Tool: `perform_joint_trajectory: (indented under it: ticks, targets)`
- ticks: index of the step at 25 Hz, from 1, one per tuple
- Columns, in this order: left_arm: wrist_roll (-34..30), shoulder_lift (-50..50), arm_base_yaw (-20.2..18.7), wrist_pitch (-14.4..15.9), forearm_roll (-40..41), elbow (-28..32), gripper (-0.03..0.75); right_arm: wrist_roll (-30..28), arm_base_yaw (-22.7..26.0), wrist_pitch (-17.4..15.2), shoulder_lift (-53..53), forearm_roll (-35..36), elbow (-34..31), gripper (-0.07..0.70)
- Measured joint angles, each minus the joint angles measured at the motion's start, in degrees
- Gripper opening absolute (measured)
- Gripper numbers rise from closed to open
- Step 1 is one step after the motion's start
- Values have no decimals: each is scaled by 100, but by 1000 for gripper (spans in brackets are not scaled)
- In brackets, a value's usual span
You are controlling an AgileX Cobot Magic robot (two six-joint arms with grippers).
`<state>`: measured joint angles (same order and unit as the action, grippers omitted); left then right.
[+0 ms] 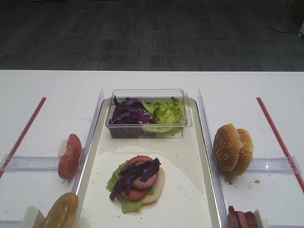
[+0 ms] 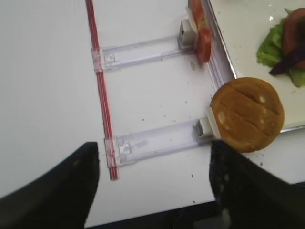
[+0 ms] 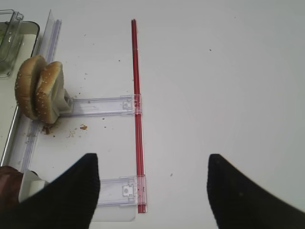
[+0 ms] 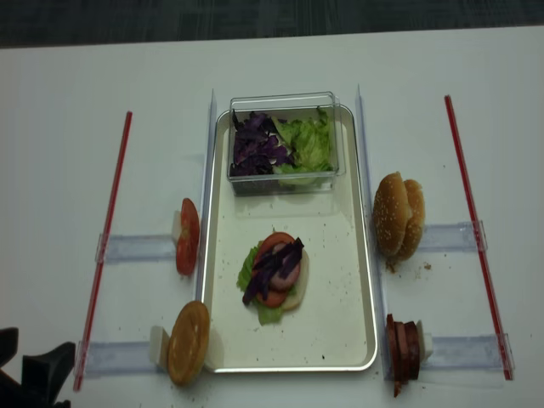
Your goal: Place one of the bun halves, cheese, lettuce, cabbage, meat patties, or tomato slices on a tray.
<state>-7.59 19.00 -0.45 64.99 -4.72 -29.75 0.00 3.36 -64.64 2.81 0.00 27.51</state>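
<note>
Matte white table [image 1: 47, 90], speckled metal-rimmed tray [image 1: 190, 190], curly purple cabbage [image 1: 137, 175], both jaws spread.

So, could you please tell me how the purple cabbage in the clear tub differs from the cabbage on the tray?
The cabbage in the tub is a large loose clump beside the lettuce; the cabbage on the tray is a few strips laid across the stacked burger fillings. Both are dark purple shreds.
</note>
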Motion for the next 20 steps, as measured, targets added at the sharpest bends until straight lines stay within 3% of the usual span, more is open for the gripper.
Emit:
perform_joint_trajectory:
  ticks: [13, 20]
  targets:
    - [0, -1082, 9, -48, -44, 30, 452, 31, 0, 0, 0, 0, 0, 508]
    - [-21, -1380, 9, 137, -90, 56, 452, 0, 0, 0, 0, 0, 0, 508]
